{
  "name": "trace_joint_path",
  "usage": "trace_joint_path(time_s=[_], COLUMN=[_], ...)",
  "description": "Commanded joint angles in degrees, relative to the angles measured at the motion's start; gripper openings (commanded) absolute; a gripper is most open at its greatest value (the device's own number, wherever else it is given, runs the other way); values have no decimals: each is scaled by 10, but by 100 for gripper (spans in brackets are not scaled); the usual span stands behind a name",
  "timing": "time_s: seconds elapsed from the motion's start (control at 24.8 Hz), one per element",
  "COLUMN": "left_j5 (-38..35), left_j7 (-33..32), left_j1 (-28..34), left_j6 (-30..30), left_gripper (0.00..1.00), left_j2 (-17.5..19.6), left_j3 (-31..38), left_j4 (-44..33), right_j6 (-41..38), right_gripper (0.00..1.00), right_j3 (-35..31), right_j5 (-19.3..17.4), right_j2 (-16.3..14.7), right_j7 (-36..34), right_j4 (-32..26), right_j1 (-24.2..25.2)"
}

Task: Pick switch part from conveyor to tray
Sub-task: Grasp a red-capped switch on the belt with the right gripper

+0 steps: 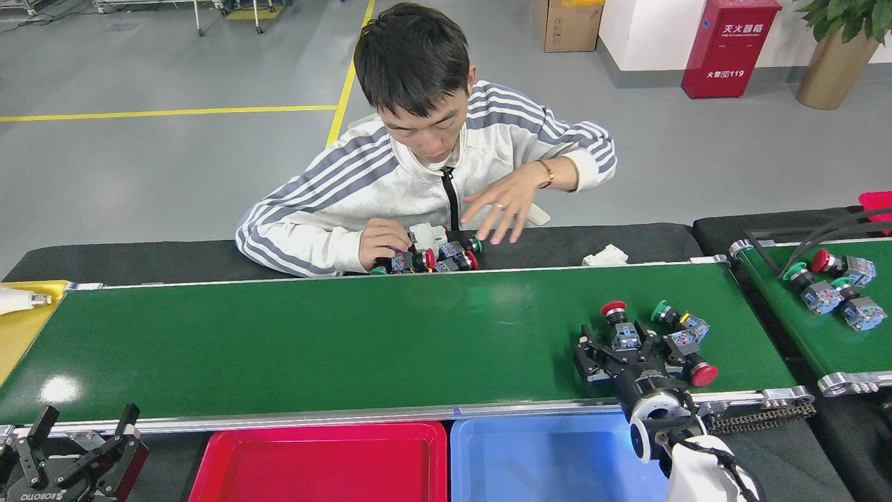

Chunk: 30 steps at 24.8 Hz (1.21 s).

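Note:
The conveyor (313, 341) is a long green belt with silver rails across the head view. Near its right end lie three switch parts: a red-capped one (618, 323), a green-capped one (674, 321) and another red-capped one (699, 371). My right gripper (619, 344) reaches over the belt's near rail, its fingers (584, 354) closing on the first red-capped part's body. My left gripper (87, 420) rests open and empty at the bottom left, below the belt. A red tray (320, 467) and a blue tray (550, 464) sit in front of the belt.
A person sits behind the conveyor with both hands at a pile of switch parts (432, 256) on the black table. A second green belt (801, 321) at the right carries several switch parts (829, 286). A yellow surface (21, 335) adjoins the conveyor's left end.

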Motion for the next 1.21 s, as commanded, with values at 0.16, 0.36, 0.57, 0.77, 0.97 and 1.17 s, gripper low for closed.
trace_joint_path(time_s=[0.16, 0.36, 0.57, 0.77, 0.97, 1.17], left_j5=[-1, 0, 0, -1, 0, 1], left_j7=[2, 1, -19, -44, -45, -66], left_j1=[-4, -5, -29, -48, -46, -38], left_j6=[4, 7, 7, 4, 8, 7], left_gripper=[100, 100, 100, 100, 100, 100], left_j2=[4, 3, 3, 0, -2, -2], left_j3=[5, 5, 2, 0, 5, 6], left_j4=[-4, -4, 5, 17, 21, 21], right_j6=[-4, -46, -99, -114, -110, -24], right_gripper=[1, 1, 54, 100, 100, 98], right_j3=[4, 102, 248, 309, 300, 190], right_j5=[2, 12, 103, 101, 90, 94], right_j2=[9, 34, 138, 179, 177, 73], right_j7=[2, 1, -3, -62, -65, -66], right_j4=[-18, -89, -91, -31, -65, -250], right_j1=[-9, -15, -36, -33, -4, 143])
